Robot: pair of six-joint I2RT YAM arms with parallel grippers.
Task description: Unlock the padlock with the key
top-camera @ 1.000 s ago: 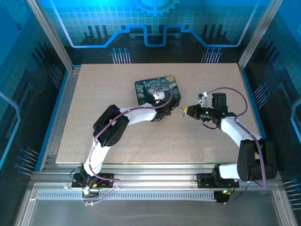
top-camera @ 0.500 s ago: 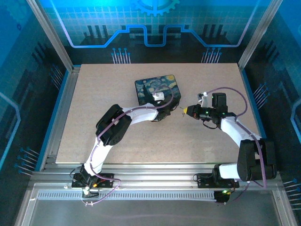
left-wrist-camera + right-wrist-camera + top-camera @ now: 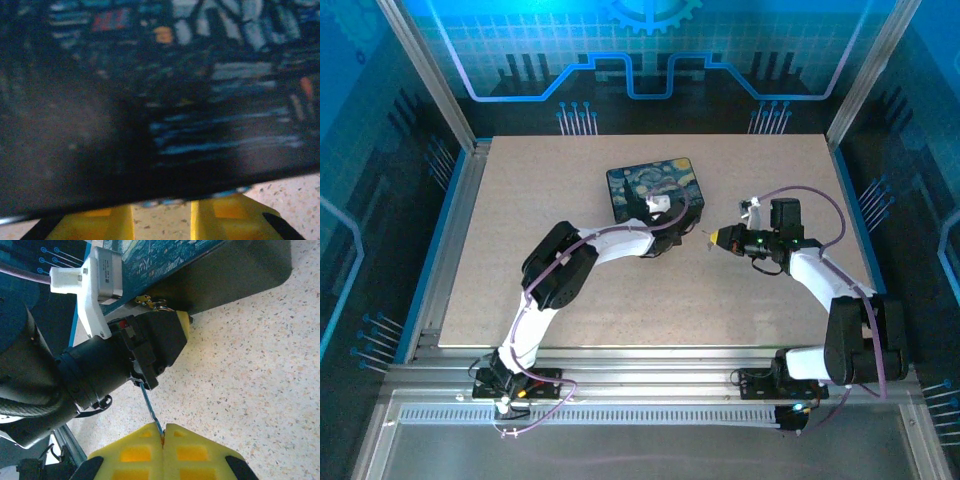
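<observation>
Left claw (image 3: pixel 162 220) against painted box (image 3: pixel 655 180), near key (image 3: pixel 150 407).

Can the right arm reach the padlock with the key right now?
Probably not cleanly: the left gripper sits at the painted box beside the padlock, across the key's straight path from the right gripper.

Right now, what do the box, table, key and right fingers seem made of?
Box: dark smooth matte sides, likely plastic or painted wood; printed lid. Table: beige speckled top, stone-like laminate or composite. Key: thin bluish shaft, probably metal. Right fingers: bright yellow, moulded pockets, plastic or rubber.
</observation>
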